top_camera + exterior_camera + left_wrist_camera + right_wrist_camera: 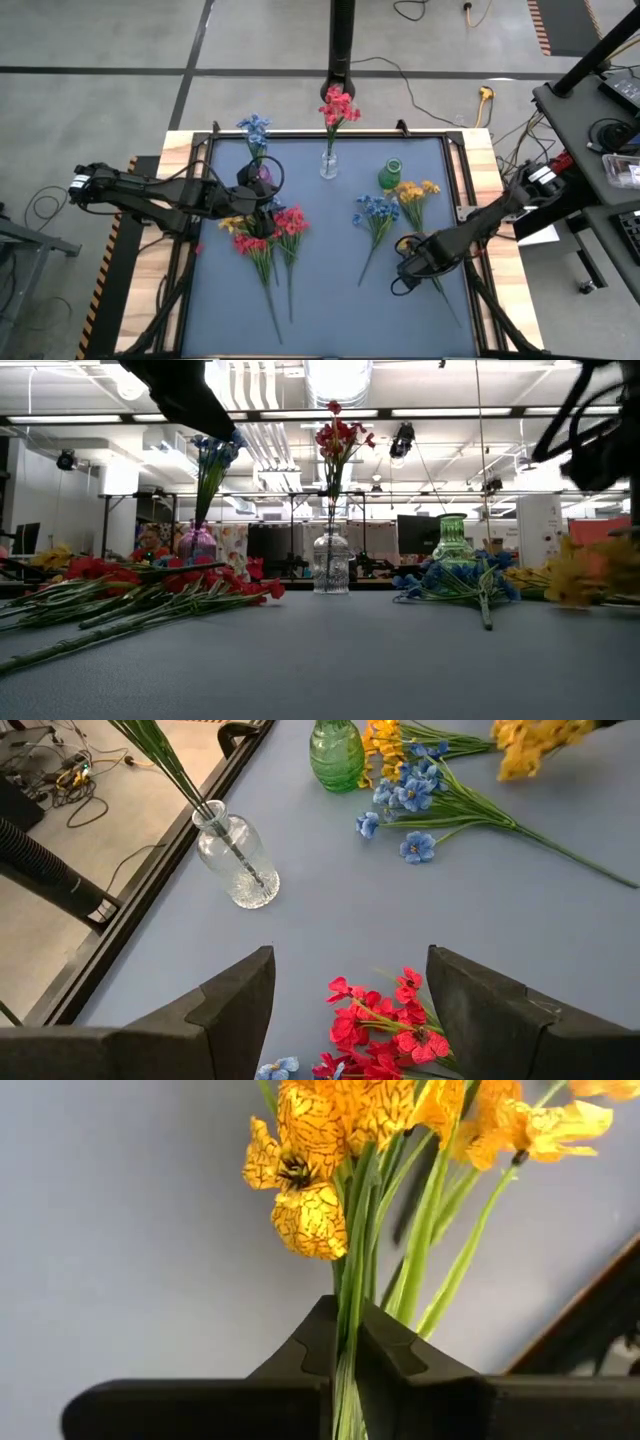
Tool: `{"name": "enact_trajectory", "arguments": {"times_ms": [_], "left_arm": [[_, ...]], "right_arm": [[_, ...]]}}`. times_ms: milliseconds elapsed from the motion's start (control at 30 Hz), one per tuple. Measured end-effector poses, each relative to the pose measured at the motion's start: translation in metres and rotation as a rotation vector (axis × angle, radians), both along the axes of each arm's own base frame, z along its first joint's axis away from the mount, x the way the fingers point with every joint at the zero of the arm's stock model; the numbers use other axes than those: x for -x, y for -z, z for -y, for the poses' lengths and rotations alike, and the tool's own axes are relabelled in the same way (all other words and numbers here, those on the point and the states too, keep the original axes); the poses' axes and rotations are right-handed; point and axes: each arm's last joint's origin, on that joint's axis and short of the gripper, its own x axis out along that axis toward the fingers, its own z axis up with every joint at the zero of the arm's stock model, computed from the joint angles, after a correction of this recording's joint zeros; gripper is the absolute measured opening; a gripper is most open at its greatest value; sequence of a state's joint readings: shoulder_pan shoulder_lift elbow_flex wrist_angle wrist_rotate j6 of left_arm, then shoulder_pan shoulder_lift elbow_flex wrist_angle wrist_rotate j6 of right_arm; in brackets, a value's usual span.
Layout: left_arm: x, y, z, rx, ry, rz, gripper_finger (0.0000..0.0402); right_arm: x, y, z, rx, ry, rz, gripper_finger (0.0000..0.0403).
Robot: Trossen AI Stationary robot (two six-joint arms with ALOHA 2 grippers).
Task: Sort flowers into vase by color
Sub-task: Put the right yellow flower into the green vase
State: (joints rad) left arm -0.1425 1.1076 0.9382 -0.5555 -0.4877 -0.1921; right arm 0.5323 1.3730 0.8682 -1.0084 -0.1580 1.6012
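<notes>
My right gripper (345,1330) is shut on a yellow-orange sprig (415,190) near the table's right side, well in front of the green vase (390,175). My left gripper (350,1010) is open and hovers over the red flowers (272,228) lying at centre-left, just in front of the purple vase (262,175), which holds a blue sprig (215,455). The clear vase (329,165) holds a red sprig (338,105) by its stem. Loose blue flowers (375,210) lie on the mat between the two arms. A yellow blossom (232,224) lies beside the red pile. My right gripper pinches the yellow-orange sprig's bundle of thin green stems (350,1280) a short way below the blossoms, between its two fingers. The stems run forward along the fingers, and the blossoms (330,1140) stand out ahead of the fingertips. Whether the sprig is clear of the mat I cannot tell.
All three vases stand in a row near the far edge of the blue mat (330,320). A black frame (470,210) borders the mat. Long green stems (268,300) trail from the red pile toward the near edge. A black post (342,40) rises behind the far edge.
</notes>
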Motion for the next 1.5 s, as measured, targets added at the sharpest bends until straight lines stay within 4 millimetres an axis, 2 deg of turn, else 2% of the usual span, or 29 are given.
{"name": "enact_trajectory", "arguments": {"times_ms": [133, 300, 400, 533, 633, 833, 1033, 1200, 1400, 1500], "left_arm": [[0.001, 0.001, 0.0, -0.001, -0.001, -0.016, 0.0242], [0.001, 0.001, 0.0, 0.002, -0.005, -0.019, 0.0242], [0.001, 0.001, 0.0, 0.002, -0.005, -0.019, 0.0242], [0.001, 0.001, 0.0, 0.0, -0.003, -0.02, 0.0242], [0.001, 0.001, 0.0, -0.001, -0.003, -0.019, 0.0242], [0.001, 0.001, 0.0, -0.001, -0.003, -0.015, 0.0242], [0.001, 0.001, 0.0, -0.001, -0.004, -0.012, 0.0242], [0.001, 0.001, 0.0, -0.002, -0.004, -0.012, 0.0242], [0.001, 0.001, 0.0, -0.002, -0.004, -0.012, 0.0242], [0.001, 0.001, 0.0, -0.003, -0.004, -0.014, 0.0242]], "right_arm": [[0.002, -0.032, 0.002, -0.058, -0.004, 0.146, 0.0014], [0.008, -0.068, 0.013, 0.059, -0.018, 0.406, 0.0014], [0.011, -0.083, 0.022, 0.207, -0.045, 0.556, 0.0013], [0.013, -0.102, 0.035, 0.494, -0.04, 0.776, 0.0013], [0.012, -0.114, 0.045, 0.674, -0.071, 0.877, 0.0013], [0.006, -0.135, 0.066, 1.032, -0.121, 0.912, 0.0013], [0.0, -0.147, 0.095, 1.283, -0.047, 0.795, 0.0013], [-0.006, -0.158, 0.127, 1.354, 0.036, 0.743, 0.0013], [-0.017, -0.177, 0.164, 1.318, -0.152, 0.88, 0.0013], [-0.017, -0.179, 0.181, 1.306, -0.23, 0.961, 0.0013]]}}
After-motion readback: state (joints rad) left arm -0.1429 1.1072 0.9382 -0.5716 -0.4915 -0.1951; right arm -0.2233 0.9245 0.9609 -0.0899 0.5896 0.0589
